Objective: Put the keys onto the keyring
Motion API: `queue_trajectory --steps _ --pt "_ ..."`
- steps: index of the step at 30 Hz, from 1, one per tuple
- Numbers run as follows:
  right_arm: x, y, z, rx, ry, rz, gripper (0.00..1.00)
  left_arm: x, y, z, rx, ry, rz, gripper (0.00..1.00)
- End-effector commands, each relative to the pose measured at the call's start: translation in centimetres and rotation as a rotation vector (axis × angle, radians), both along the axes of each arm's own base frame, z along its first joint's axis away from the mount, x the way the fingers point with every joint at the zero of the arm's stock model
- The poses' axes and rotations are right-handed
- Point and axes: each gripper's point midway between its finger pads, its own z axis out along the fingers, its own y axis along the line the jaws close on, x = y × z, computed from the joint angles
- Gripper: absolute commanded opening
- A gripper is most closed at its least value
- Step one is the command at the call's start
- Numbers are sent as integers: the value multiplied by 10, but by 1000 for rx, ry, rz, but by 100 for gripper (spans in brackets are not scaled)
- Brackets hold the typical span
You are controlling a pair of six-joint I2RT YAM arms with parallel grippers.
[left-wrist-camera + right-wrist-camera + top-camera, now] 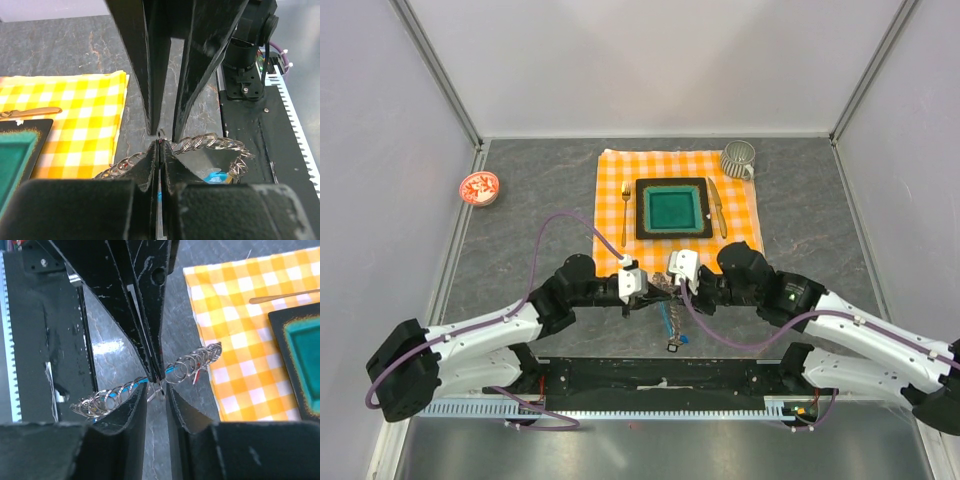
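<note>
Grey table, with a checked cloth at upper centre bearing one plate, one fork, one knife and one mug. At lower centre two grippers meet over the one keyring, a chain of wire loops: the left gripper is clenched on a loop, likely steadying it for threading, while the right gripper has its jaws slightly parted around it. Of the keys, only one blue tag is clear.

The left gripper and right gripper meet tip to tip just off the near edge of a checked cloth. The keyring trails from them toward the arm bases. On the cloth sit a green plate, fork, knife and mug.
</note>
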Motion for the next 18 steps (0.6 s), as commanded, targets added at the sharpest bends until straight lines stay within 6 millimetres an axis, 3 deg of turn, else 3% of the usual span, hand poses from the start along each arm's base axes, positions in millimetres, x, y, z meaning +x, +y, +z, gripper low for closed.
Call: queue_trajectory --steps 1,7,11,14,18 --pt "9 6 25 178 -17 -114 30 4 3 30 -172 -52 55 2" --pt "17 -14 30 345 -32 -282 36 5 16 38 -285 -68 120 2" --pt "8 -13 21 411 -4 -260 37 -2 21 49 -344 -95 96 2" --pt "3 -8 13 442 8 -229 37 -6 19 45 -338 -94 70 2" --pt "-2 -3 17 472 -10 -175 38 -13 18 38 -316 -86 35 2"
